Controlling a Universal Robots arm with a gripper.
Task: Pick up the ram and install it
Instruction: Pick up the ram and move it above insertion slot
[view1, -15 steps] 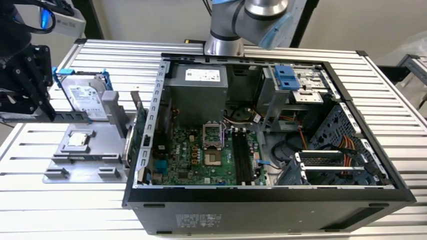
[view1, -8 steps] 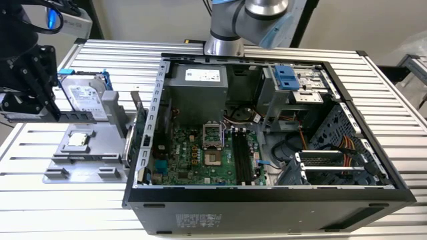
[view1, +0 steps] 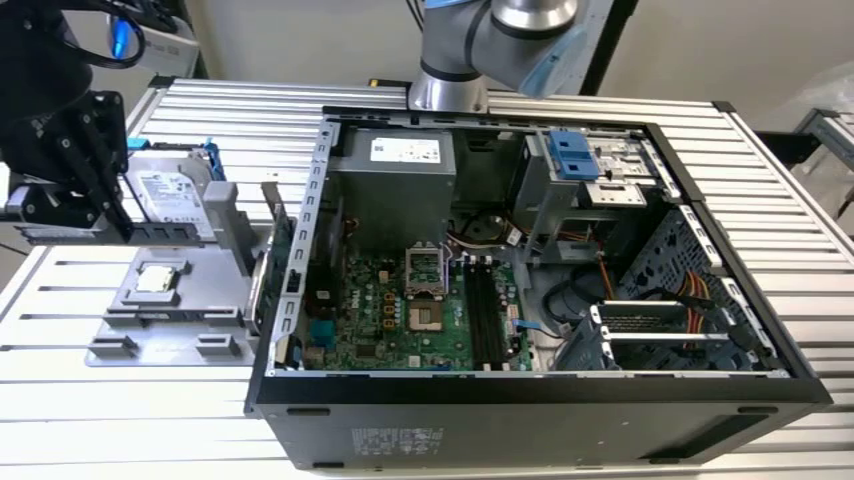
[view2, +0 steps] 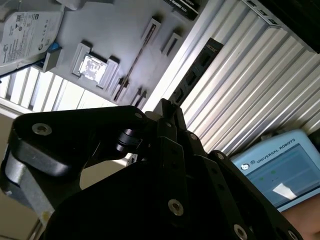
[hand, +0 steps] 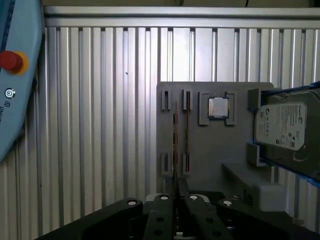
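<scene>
My claw (hand: 176, 196) is drawn in narrow and pinches the ram (hand: 175, 145). In the first wrist view the ram shows edge-on as a thin dark line running out from between my fingertips (hand: 165, 200). It hangs clear above the slotted end of the grey fixture (view1: 187, 300), lined up with the brackets there.

Under everything lies a table (view1: 134, 420) of long ribbed aluminium slats, pale and reflective, running side to side in the exterior view. The fixture sits flat on it, toward the exterior view's left. On the fixture, a silver hard drive (view1: 171, 195) leans in its blue-handled bracket and a small square processor chip (view1: 158, 280) rests in its own pocket.

Just beside the fixture, on the exterior view's right, the black computer case (view1: 534, 400) lies open on its side. Its green motherboard (view1: 387, 310) faces up. My arm (view1: 481, 40) rises from behind the case, in front of a plain light wall (view1: 307, 40).

A blue teach pendant (hand: 15, 100) with a red button lies on the slats, well apart from the fixture, beyond its slotted end.
</scene>
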